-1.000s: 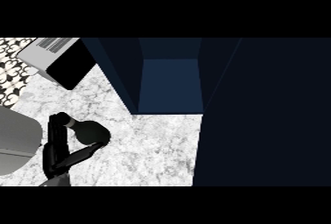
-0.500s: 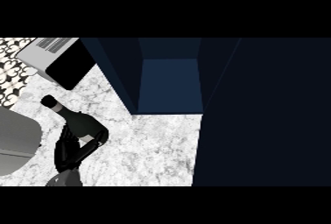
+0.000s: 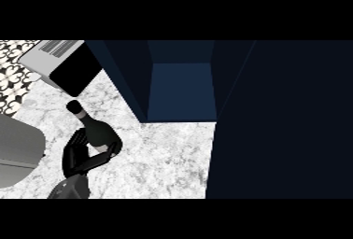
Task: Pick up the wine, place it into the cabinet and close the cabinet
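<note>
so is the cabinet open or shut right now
Open: the cabinet shows its blue inside, with its door swung out at the right. The wine bottle is outside, in the left hand.

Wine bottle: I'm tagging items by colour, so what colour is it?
The wine bottle is black with a pale band on its neck, in the head view.

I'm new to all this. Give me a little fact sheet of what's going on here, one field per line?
Bottle: dark wine bottle, neck pointing up-left in the view
Holder: left hand, fingers curled round the bottle's body
Right hand: not visible
Cabinet: dark blue cabinet, open, nothing seen inside
Door: swung open at the right
Surface: marble counter
Nearby: toaster-like appliance at upper left
</note>
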You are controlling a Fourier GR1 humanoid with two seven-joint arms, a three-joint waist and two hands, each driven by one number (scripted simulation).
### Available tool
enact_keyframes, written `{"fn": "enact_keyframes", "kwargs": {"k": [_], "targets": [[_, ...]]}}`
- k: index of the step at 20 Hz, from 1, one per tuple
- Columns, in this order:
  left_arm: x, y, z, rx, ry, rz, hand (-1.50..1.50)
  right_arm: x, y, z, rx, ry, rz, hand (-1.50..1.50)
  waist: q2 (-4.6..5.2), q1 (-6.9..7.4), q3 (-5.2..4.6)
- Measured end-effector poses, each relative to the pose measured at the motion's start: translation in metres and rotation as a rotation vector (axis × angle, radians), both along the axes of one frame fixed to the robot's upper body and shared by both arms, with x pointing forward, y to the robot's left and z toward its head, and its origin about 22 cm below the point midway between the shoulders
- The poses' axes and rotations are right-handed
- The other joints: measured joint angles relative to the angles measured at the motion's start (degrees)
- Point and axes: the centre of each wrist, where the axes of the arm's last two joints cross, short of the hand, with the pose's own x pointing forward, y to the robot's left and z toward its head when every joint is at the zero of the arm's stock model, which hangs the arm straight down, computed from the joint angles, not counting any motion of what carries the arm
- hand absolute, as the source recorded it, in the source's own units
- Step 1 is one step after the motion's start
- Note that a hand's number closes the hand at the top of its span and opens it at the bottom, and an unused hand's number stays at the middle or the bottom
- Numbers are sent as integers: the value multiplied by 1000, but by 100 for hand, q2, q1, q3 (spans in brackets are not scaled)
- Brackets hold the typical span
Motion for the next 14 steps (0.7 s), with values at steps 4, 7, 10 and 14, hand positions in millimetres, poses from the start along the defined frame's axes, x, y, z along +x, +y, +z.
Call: {"fn": "enact_keyframes", "kwargs": {"k": [4, 7, 10, 14], "targets": [[-13, 15, -5, 17, 9, -52, 150, 1, 0, 2, 0, 9, -7, -150, -9, 2, 0], [-23, 23, -9, 11, 15, -94, 150, -3, -4, -2, -12, 16, -10, -150, -12, -4, 0], [-28, 25, -10, -23, 1, -126, 150, -2, -3, -2, -4, 12, -12, -150, -16, 21, 0], [-38, 16, -10, -32, -26, -181, 150, -3, 1, -7, 18, 21, 5, -150, -19, 59, -3]]}}
